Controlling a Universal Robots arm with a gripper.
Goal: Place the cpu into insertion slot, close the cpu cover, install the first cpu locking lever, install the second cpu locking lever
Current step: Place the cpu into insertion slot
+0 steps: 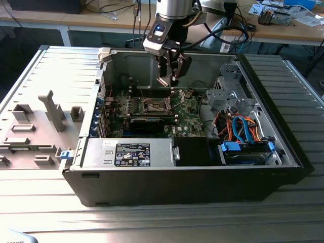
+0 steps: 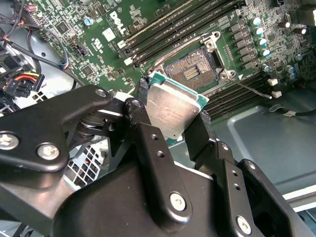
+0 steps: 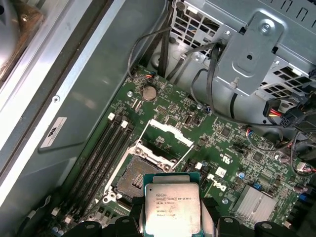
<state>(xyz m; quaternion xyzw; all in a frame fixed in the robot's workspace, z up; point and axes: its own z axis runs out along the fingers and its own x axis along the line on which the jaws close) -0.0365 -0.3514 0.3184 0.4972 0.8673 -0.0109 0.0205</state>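
The gripper point(image 1: 169, 81) hangs inside the open computer case point(image 1: 202, 187), above the green circuit board point(image 3: 217, 148). Its black fingers point(image 2: 148, 143) are clamped on opposite edges of the cpu point(image 3: 172, 207), which is held in the air with its silver-grey metal top facing the cameras in both wrist views. Several lines of dark print run across that top. The chip is not seated: it sits near the insertion slot point(image 3: 132, 180), partly overlapping one edge of it in the first wrist view. In the second wrist view the cpu point(image 2: 170, 106) is tilted just beside the bare socket point(image 2: 195, 69), whose contact field lies exposed. The cpu cover point(image 3: 170, 132) stands swung up off the socket at its far side, and a thin wire locking lever point(image 2: 252, 89) juts out free over the memory slots point(image 3: 98, 153). Markings are plentiful — white logo lettering is printed on the board beside the socket, a white sticker point(image 3: 55, 132) sits on the grey case wall, and a black label point(image 1: 132, 154) covers part of the power supply at the front of the case.
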